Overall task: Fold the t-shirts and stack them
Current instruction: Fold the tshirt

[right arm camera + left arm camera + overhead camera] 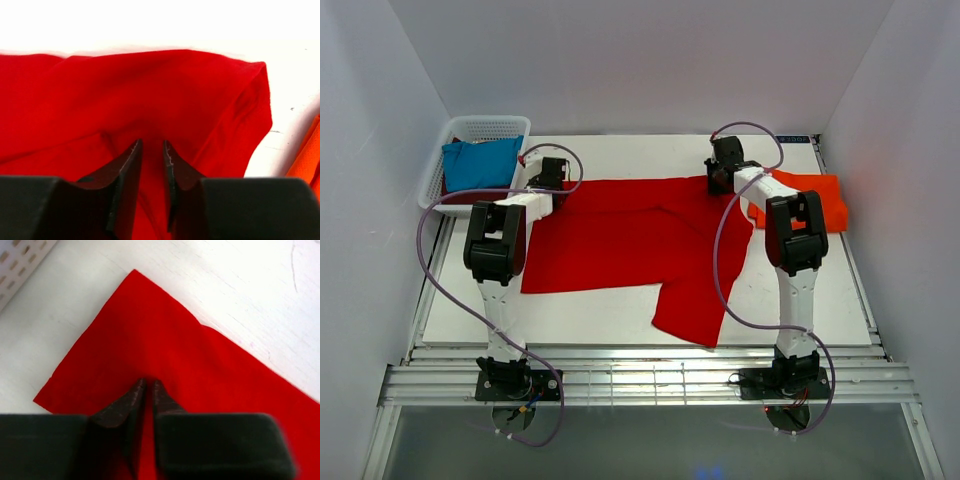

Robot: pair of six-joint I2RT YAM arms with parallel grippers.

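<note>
At the far left a white mesh basket holds a teal-blue t-shirt, then the left gripper, jaws barely parted, sits over the far-left corner of the bright red t-shirt spread mid-table, the right gripper, jaws slightly apart, over its far-right corner, and the orange-red t-shirt lies far right.
</note>
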